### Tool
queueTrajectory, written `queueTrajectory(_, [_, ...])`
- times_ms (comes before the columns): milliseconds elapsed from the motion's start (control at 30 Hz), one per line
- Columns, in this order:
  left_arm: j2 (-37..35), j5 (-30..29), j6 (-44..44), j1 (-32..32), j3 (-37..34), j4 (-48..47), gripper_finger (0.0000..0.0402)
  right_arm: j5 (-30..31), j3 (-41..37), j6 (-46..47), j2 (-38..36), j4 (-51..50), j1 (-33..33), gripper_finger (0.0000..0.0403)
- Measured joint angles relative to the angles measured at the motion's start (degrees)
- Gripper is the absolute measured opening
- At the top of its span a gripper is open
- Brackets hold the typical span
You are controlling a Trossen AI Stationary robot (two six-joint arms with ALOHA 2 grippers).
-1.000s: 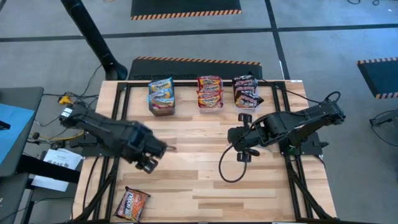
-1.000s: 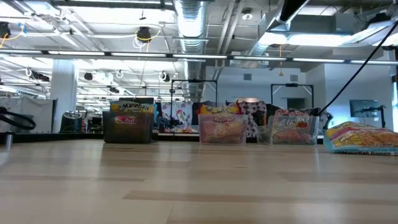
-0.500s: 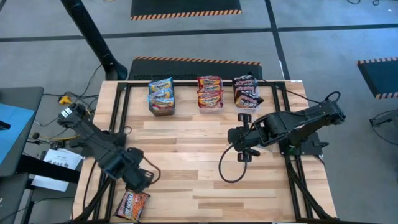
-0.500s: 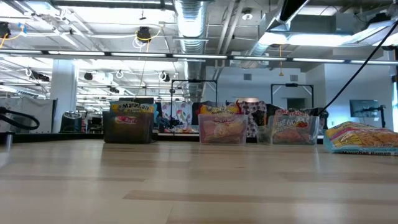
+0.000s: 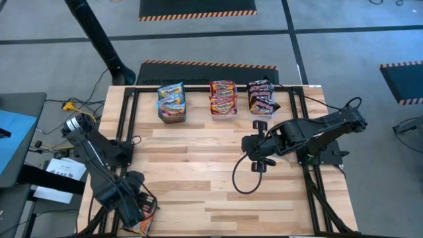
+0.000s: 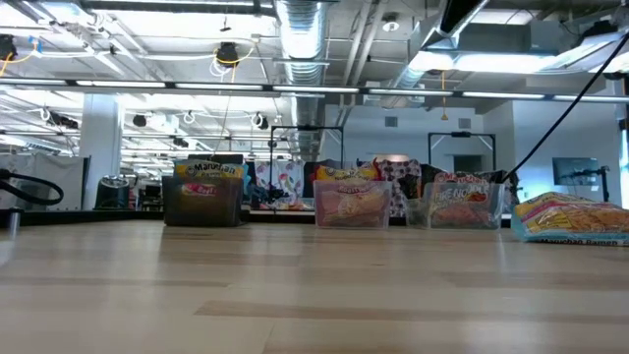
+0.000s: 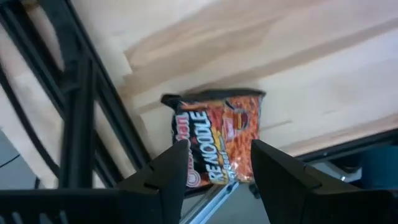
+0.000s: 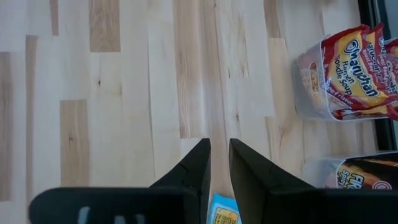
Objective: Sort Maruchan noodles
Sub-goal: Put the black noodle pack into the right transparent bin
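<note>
the left gripper [image 7: 214,171] hangs spread over a black/red noodle packet [image 7: 219,142] lying flat at the counter's [image 5: 198,165] near left corner. the right gripper [image 8: 219,162], fingers narrowly apart and empty, waits mid-counter near three filled bins [image 5: 223,99] along the far edge.

You are looking at a table [image 5: 218,178] of pale wood planks, smooth and faintly shining, with a matt black metal frame [image 5: 132,125] lying along its edges. The noodle packets are showing glossy, crinkled plastic wrap, as on the black and orange packet [image 7: 217,143] below the left gripper [image 7: 214,171], whose dark fingers [image 7: 168,177] are looking like matt plastic. The bins at the far edge are showing clear, slightly shiny plastic, such as the middle bin [image 6: 349,206].
</note>
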Motion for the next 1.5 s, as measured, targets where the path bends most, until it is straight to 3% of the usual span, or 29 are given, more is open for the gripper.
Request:
queueTrajectory(700, [14.36,10.69,1.57,-1.96,-0.09,13.09,0.0161,-0.01,0.0,-0.04,0.0,0.89,0.0,0.0084])
queueTrajectory(1200, [20.07,9.4,-1.38,-2.82,-0.37,13.76,0.0161,-0.03,0.0,-0.06,0.0,0.83,0.04,0.0084])
queueTrajectory(1500, [19.92,11.6,-2.73,-2.8,-7.98,22.51,0.0161,-0.14,0.0,-0.06,0.0,0.87,0.04,0.0084])
